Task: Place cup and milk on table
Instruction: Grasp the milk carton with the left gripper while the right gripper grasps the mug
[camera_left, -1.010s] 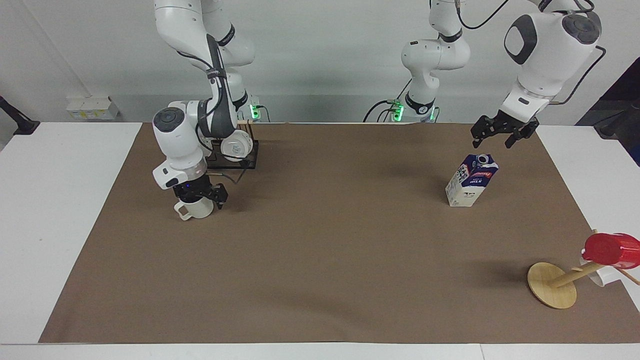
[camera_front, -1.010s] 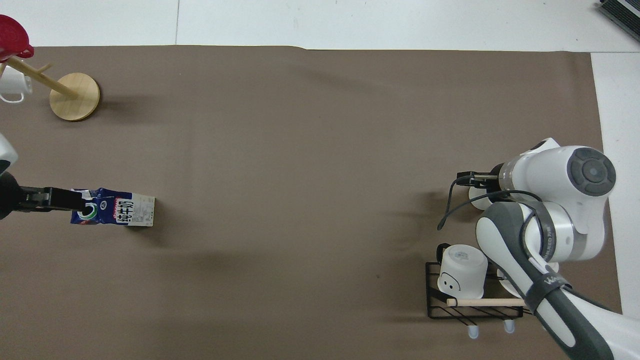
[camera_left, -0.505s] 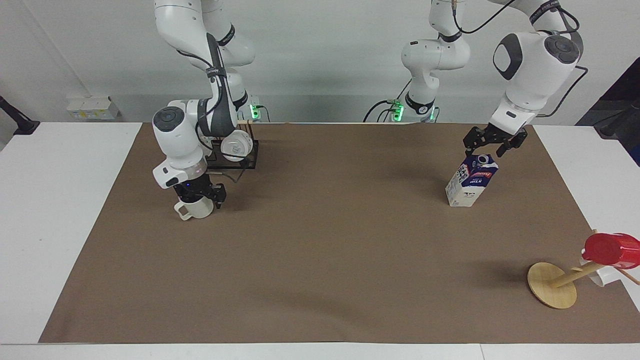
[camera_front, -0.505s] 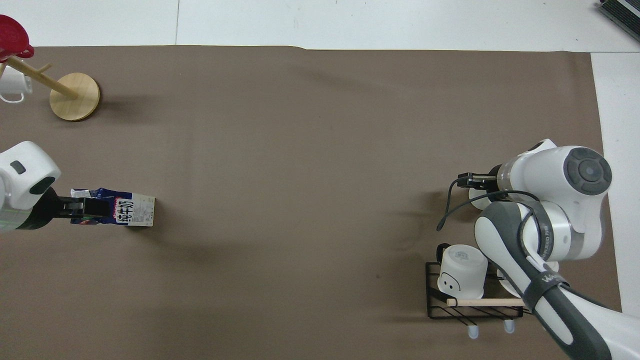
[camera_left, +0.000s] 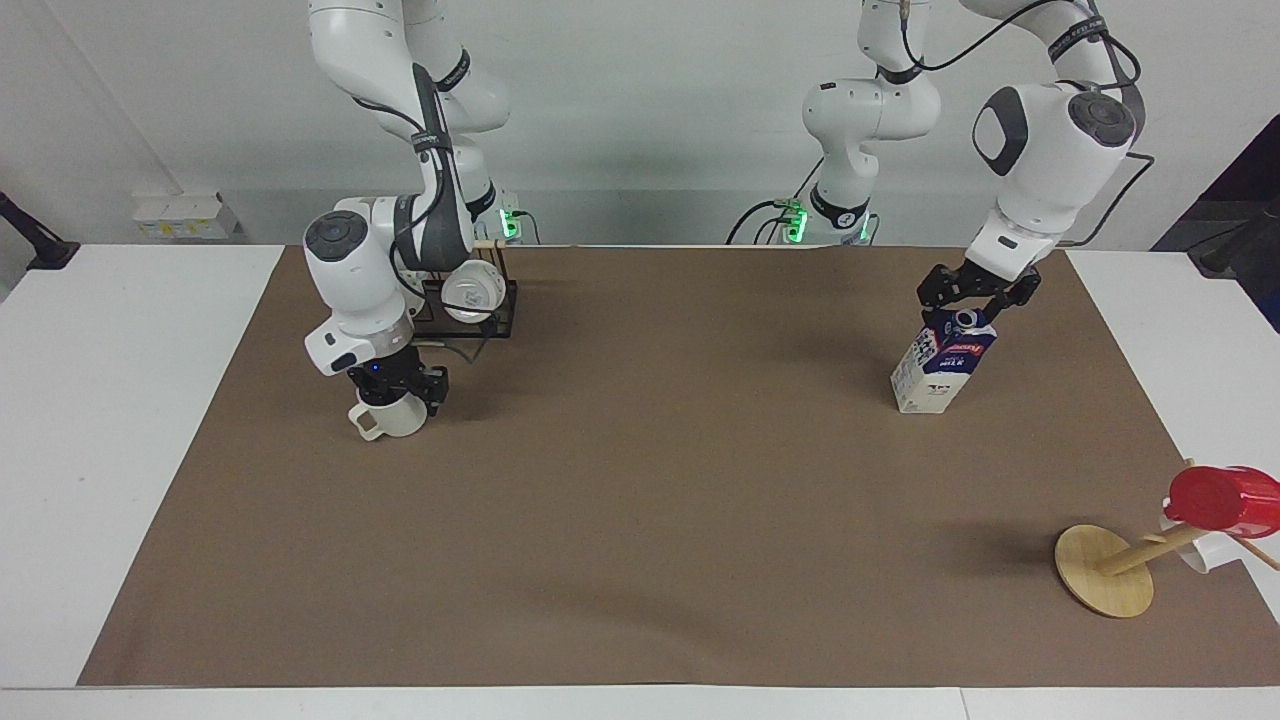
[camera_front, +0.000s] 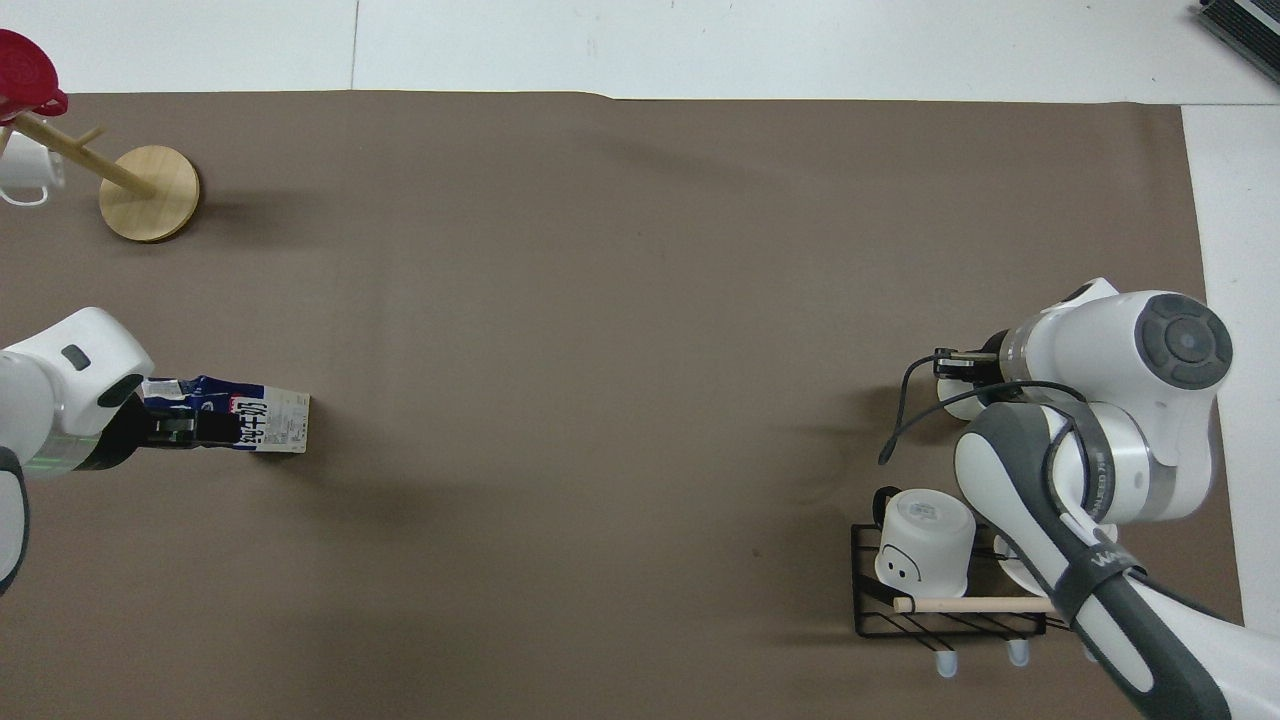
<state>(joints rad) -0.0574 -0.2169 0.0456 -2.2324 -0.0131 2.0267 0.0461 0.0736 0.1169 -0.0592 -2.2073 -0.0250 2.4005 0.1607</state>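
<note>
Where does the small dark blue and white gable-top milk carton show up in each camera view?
Facing view: the milk carton stands at the picture's right, under the left gripper.
Overhead view: the carton is at the picture's left edge.
Shared landmark: the round wooden stand base, farther from the robots.

L arm bent w/ wrist angled down; left gripper (camera_left: 972, 303) fingers spread. R arm folded low, wrist vertical; right gripper (camera_left: 398, 388) points straight down, fingers about half open.

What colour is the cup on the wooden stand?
Red, clearest in the facing view.
</note>
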